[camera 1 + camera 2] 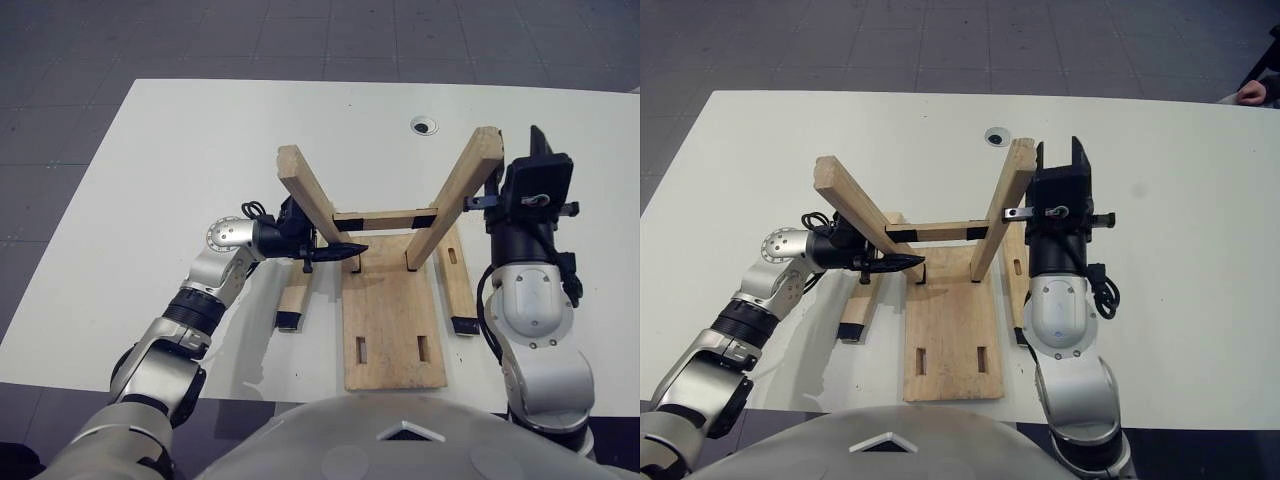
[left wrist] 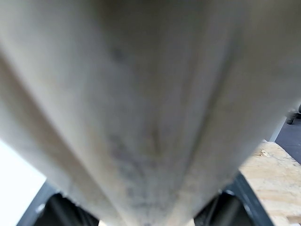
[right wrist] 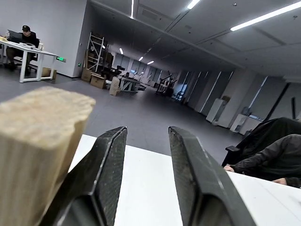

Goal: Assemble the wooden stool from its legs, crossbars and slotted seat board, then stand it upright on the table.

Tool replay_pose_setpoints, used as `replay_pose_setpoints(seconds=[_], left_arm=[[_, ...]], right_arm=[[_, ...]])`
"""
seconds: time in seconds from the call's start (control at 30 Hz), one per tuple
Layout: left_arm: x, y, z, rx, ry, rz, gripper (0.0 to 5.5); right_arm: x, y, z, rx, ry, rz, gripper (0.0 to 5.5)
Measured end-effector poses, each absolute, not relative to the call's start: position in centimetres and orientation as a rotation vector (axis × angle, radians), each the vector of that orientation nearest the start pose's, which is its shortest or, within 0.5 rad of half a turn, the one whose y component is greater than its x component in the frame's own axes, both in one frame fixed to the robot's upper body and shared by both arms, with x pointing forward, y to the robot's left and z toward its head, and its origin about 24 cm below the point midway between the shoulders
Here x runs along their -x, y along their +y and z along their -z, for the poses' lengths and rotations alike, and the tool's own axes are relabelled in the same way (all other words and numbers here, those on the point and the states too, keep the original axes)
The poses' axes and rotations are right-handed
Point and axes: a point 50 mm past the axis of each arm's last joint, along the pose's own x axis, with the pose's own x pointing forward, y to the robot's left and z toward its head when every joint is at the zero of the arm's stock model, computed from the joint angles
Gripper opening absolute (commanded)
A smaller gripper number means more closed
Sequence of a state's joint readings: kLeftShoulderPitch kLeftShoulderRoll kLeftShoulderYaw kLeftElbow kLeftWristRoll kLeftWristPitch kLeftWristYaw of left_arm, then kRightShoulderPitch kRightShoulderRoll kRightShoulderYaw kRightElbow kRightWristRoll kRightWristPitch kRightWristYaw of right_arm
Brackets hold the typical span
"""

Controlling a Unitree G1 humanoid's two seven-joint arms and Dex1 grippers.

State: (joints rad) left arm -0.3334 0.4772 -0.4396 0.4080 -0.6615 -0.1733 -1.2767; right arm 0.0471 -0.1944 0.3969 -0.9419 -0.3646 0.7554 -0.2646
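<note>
Right eye view: flat, grainy, slotted seat board (image 1: 950, 335)

Bare wooden leg (image 1: 306, 190) (matt table (image 1: 150, 150))

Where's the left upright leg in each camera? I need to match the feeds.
Left eye view: left upright leg, slanting left of centre.
Right eye view: same, left of centre.
Left wrist view: close wood across the frame.
Right wrist view: that wood end is the right upright leg.
Shared landmark: seat board.
</note>
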Motion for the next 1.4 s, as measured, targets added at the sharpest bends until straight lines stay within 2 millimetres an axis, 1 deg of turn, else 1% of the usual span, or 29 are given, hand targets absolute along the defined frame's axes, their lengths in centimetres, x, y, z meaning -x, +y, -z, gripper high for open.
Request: replay_pose_setpoints(seconds=[0.17, 0.23, 0.3, 0.33, 0.4, 0.57, 0.67, 0.77, 0.83, 0.93, 0.97, 1.0, 1.03, 1.07, 1.2, 1.4], left_arm=[[-25.8, 13.2, -4.3, 0.111, 0.032, 1.516, 2.05], [-25.9, 12.8, -4.3, 0.121, 0.027, 1.515, 2.05], [-26.0, 11.9, -4.2, 0.122, 0.026, 1.529, 2.05], [-26.0, 11.6, -4.2, 0.125, 0.027, 1.533, 2.05], [-26.1, 11.4, -4.2, 0.128, 0.025, 1.536, 2.05], [-26.2, 10.9, -4.0, 0.137, 0.011, 1.536, 2.05], [-26.4, 10.6, -4.0, 0.144, 0.010, 1.537, 2.05], [-26.5, 10.4, -3.9, 0.145, 0.009, 1.541, 2.05], [-26.5, 10.4, -3.9, 0.144, 0.009, 1.540, 2.05], [-26.5, 10.3, -3.9, 0.143, 0.007, 1.542, 2.05], [-26.5, 10.3, -3.9, 0.143, 0.007, 1.542, 2.05], [-26.5, 10.3, -3.9, 0.142, 0.007, 1.542, 2.05], [-26.5, 10.3, -3.9, 0.142, 0.007, 1.543, 2.05], [-26.5, 10.3, -3.9, 0.139, 0.008, 1.543, 2.05], [-26.5, 10.3, -3.9, 0.136, 0.005, 1.544, 2.05], [-26.5, 10.3, -3.9, 0.135, 0.005, 1.544, 2.05]], right_arm=[[-18.6, -11.7, -17.7, 0.445, -0.300, 0.212, 1.65], [-18.5, -11.2, -18.8, 0.441, -0.361, 0.213, 1.65], [-18.2, -9.5, -20.5, 0.409, -0.468, 0.129, 1.65], [-17.9, -8.9, -21.4, 0.421, -0.531, 0.093, 1.65], [-17.7, -8.6, -22.6, 0.458, -0.602, 0.079, 1.65], [-17.7, -8.5, -24.2, 0.545, -0.674, 0.060, 1.65], [-17.5, -8.0, -24.3, 0.546, -0.680, 0.007, 1.65], [-17.6, -7.5, -23.3, 0.509, -0.622, -0.082, 1.65], [-18.3, -7.2, -21.6, 0.472, -0.514, -0.146, 1.65], [-19.7, -7.0, -18.6, 0.418, -0.335, -0.217, 1.65], [-20.0, -7.0, -17.3, 0.395, -0.262, -0.242, 1.65], [-20.1, -7.2, -15.3, 0.367, -0.151, -0.267, 1.65], [-19.9, -7.3, -13.3, 0.340, -0.041, -0.289, 1.65], [-19.6, -7.5, -12.4, 0.312, 0.001, -0.296, 1.65], [-19.4, -7.5, -12.2, 0.230, 0.004, -0.280, 1.65], [-19.3, -7.5, -12.1, 0.161, 0.015, -0.258, 1.65]])
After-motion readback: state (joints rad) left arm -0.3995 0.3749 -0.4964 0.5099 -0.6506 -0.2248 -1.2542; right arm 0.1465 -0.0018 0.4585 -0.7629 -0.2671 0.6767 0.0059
